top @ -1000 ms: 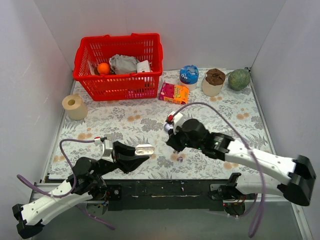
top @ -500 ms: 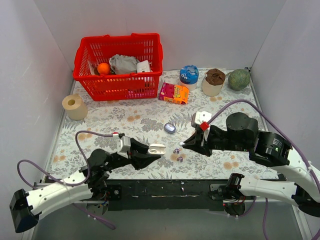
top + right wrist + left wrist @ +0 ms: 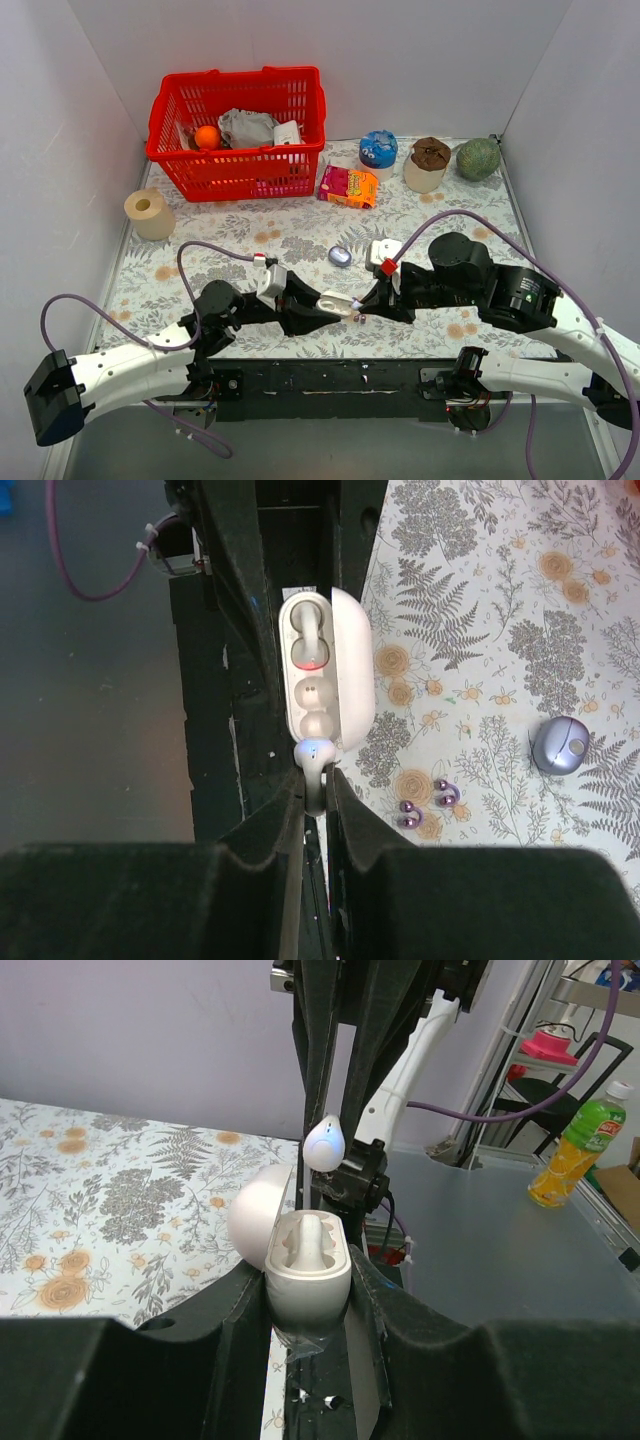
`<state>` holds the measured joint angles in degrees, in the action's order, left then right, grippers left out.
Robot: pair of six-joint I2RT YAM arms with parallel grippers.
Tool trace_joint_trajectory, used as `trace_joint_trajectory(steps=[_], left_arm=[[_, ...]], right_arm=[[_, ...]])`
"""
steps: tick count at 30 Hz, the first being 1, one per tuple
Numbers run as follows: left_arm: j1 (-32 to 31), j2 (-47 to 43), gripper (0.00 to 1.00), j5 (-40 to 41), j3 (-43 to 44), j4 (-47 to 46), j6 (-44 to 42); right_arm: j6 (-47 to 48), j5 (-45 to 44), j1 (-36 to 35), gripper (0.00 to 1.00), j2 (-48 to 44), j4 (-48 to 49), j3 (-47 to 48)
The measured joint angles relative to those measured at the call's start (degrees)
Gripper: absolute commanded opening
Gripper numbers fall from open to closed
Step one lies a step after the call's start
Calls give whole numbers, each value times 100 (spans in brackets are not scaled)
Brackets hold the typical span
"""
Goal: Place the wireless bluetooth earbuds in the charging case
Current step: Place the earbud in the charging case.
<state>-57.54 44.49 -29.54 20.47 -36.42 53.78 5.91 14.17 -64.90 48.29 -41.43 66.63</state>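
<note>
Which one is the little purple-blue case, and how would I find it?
Look at the red basket at the back, then come forward past the orange box. The case lies shut on the flowery cloth, a bluish-purple pebble, unlike the white open case held in the left gripper.

The left gripper [image 3: 333, 302], clamping an open white case [image 3: 340, 303], and the right gripper [image 3: 364, 297], pinching a white earbud [image 3: 313, 755], are facing each other tip to tip. Each is blocking the other's forward path. The purple earbuds [image 3: 443, 794] are lying on the table [image 3: 450, 215] close below and to one side of the right gripper's tips. The lavender case [image 3: 340, 256] is sitting just beyond both tips, apart from them. Farther ahead, bare floral surface is separating the grippers from the red basket [image 3: 240, 172], which is standing well apart.
</note>
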Motion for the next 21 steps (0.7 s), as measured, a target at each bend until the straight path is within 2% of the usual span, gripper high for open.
trace_joint_trajectory(steps=[9,21], left_arm=[[0,417,0,-334,181,-234,55],[0,498,0,-459,229,-332,162]], right_arm=[[-2,72,-72,1,107,297,-7],[7,74,-125,1,238,308,-87]])
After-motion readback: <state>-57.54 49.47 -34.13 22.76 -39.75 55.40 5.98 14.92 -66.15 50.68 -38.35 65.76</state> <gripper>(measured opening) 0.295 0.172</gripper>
